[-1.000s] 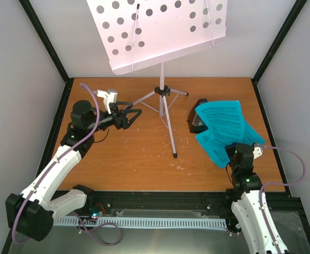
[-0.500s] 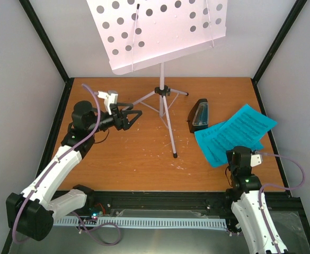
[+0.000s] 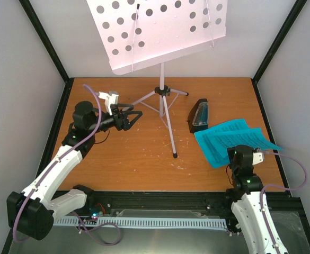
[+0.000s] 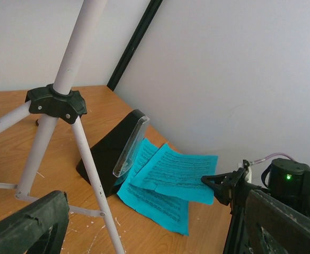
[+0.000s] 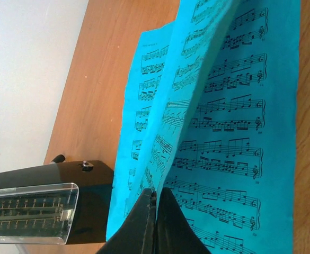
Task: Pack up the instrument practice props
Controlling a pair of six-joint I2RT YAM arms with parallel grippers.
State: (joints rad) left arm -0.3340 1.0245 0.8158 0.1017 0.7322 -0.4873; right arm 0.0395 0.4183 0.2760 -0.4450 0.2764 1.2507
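Note:
The white music stand point(image 3: 162, 91) stands on its tripod at the back middle, its hole-punched desk point(image 3: 160, 29) high above. The black metronome point(image 3: 199, 115) with its clear cover stands to its right. Cyan sheet-music pages point(image 3: 231, 138) lie fanned just right of the metronome. My right gripper point(image 3: 238, 153) is shut on the near edge of a page point(image 5: 223, 106), holding it a little above another page on the table. My left gripper point(image 3: 135, 119) is open and empty, left of the tripod legs. The left wrist view shows the stand's hub point(image 4: 56, 100), metronome point(image 4: 112, 153) and pages point(image 4: 170, 174).
The black frame posts and grey walls close in the wooden table point(image 3: 133, 164) on three sides. A tripod leg point(image 3: 170, 135) reaches forward to a black foot near the table's middle. The right wall is close behind the pages.
My right gripper has swung the cyan pages off the metronome, out to the right, and then lowered them flatter toward the table. The left arm has barely moved.

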